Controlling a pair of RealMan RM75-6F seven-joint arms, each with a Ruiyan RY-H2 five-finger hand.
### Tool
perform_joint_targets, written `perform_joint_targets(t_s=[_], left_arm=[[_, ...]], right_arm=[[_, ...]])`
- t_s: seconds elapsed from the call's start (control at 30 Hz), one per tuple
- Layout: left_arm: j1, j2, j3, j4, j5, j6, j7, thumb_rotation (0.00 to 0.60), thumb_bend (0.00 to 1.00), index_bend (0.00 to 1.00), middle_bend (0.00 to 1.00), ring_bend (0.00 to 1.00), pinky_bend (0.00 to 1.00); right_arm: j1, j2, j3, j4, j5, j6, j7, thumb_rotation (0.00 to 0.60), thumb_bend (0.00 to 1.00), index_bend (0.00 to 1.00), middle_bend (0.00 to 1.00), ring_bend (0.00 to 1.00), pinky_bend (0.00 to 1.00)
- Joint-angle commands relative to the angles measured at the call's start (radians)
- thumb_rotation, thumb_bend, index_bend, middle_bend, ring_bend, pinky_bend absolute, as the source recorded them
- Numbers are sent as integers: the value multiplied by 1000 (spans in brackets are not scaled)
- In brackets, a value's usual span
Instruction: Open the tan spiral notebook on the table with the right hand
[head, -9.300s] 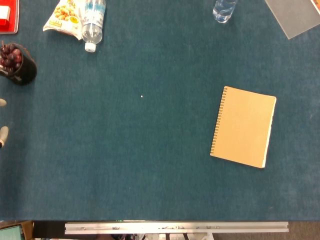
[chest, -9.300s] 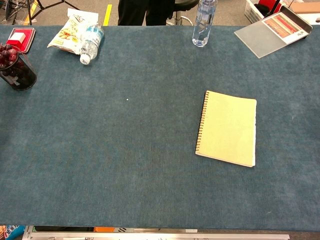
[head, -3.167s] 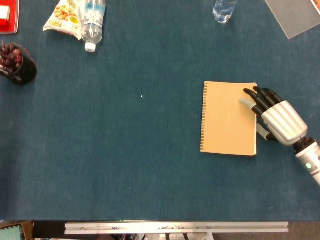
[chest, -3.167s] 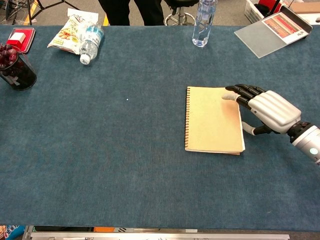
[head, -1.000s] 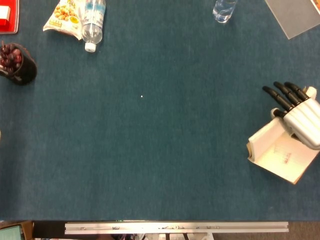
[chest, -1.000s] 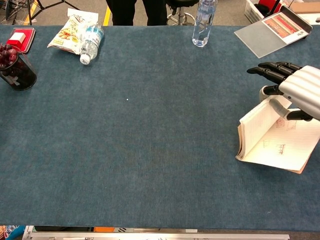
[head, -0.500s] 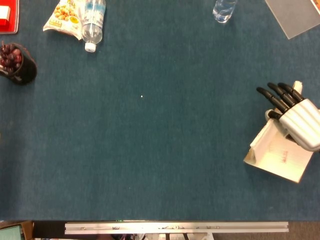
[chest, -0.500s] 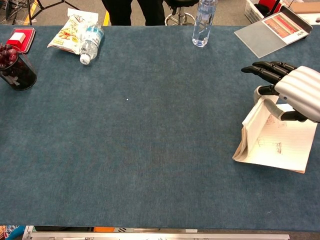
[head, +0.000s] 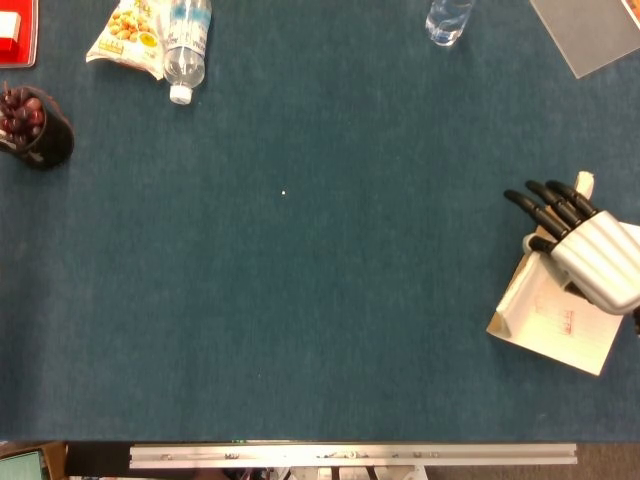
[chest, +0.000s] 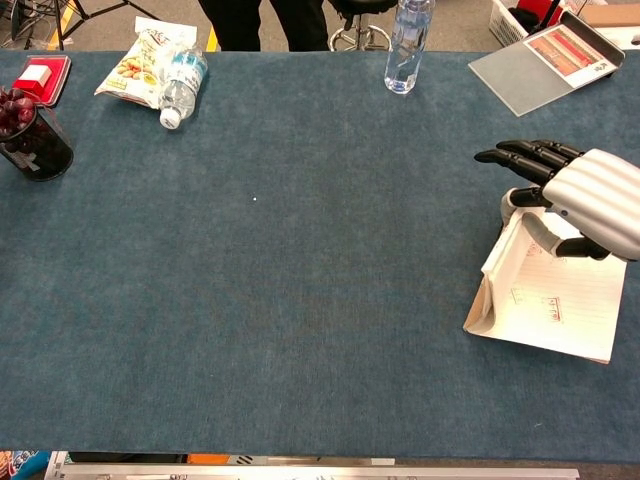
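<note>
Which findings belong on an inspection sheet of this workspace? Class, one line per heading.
Surface: blue felt-covered table.
Job's things: tan spiral notebook lies open at the right edge, white pages showing, a sheaf raised.
Clutter: dark cup of red grapes, snack bag, lying water bottle, upright water bottle, red box, grey board.
Hands: right hand over the notebook, thumb against the raised pages; left not in view.
Cables: nothing seen.
Surroundings: person's dark legs behind the table.
</note>
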Motion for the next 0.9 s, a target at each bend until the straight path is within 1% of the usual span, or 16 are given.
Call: perform_joint_targets(t_s=[0.03,0.27,0.33,0.37,0.47,0.5,0.53,0.6,0.7,0.77,0.9], left_arm=[[0,-1,0,1,0,0,-1,600,257,328,228,267,463],[1,-1,0,2,1,2,-4,600,257,328,228,267,463],[1,1,-1,0,2,3,-4,600,257,328,228,267,463],[0,1,-2,-2,2,3,-3,600,257,328,228,267,463],[0,3,-2,-5,4,4,-2,600,257,328,228,267,463],[0,3,-2,-6,4,4,-1,600,257,328,228,266,463],[-1,4,-2,-7,5,3,0,600,257,328,228,266,463],[-1,4,-2,-8,4,2,0,600,257,328,228,267,463],[0,5,-2,-9,3,3,-1,600,257,328,228,266,463],[0,5,-2,-9,4,3,-1,600,257,328,228,266,463],[1,5,-1,-9,3,3,0,600,257,328,228,266,463]], right_arm=[[-3,0,-7,-5,-3,-3,1,600,495,556,102,0,132],[-14,2,-18,-16,-5,-8,1,600,495,556,102,0,132],[-14,-1,-15,-12,-5,-6,1,600,495,536,103,0,132],[-14,-2,-13,-10,-5,-4,0,600,495,498,103,0,132],[-16,-7,-6,-3,-1,-2,-6,600,484,334,102,0,132],[-18,-10,-2,0,1,2,-9,600,468,283,102,0,132],[-21,-16,3,4,5,7,-14,600,451,255,102,0,132],[-25,-24,13,11,11,16,-19,600,384,190,102,0,132],[-32,-44,33,27,27,31,-32,600,312,144,103,0,132],[-35,-54,43,36,34,38,-40,600,295,135,103,0,132],[-38,-78,58,51,44,48,-46,600,292,126,103,0,132]])
